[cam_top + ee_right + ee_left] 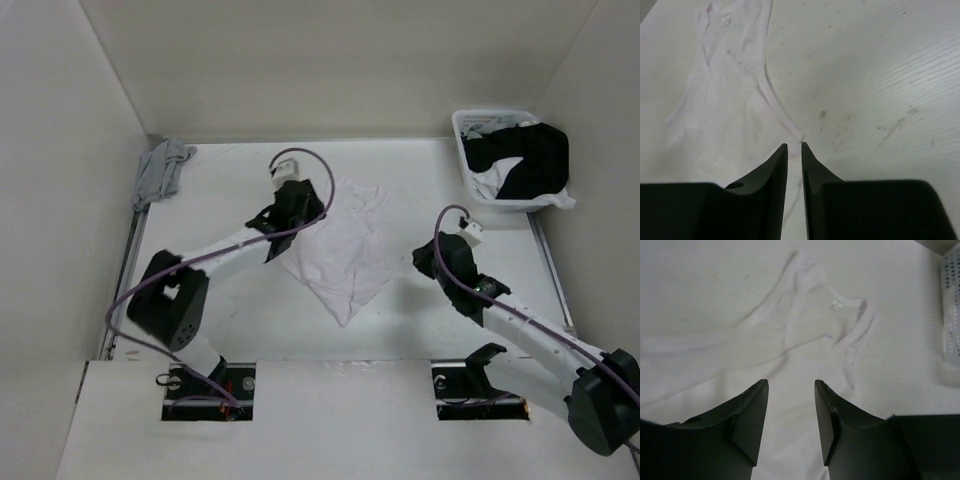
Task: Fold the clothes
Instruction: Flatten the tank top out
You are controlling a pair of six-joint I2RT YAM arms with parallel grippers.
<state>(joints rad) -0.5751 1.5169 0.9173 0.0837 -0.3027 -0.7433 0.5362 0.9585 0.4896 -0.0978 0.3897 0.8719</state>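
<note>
The clothes, a thin white tank top (345, 250), lie crumpled and partly spread in the middle of the table. My left gripper (300, 212) hovers over its upper left edge. In the left wrist view the left gripper (790, 383) is open, with the tank top (805, 330) and its neckline lying under and beyond the tips, nothing between them. My right gripper (425, 262) sits at the garment's right side. In the right wrist view it (794, 145) stands only narrowly open, empty, its tips just short of a hem corner of the tank top (725, 100).
A white basket (470, 170) holding black and white garments stands at the back right, and its mesh wall (951, 315) shows in the left wrist view. A grey cloth (162, 168) lies at the back left corner. White walls enclose the table.
</note>
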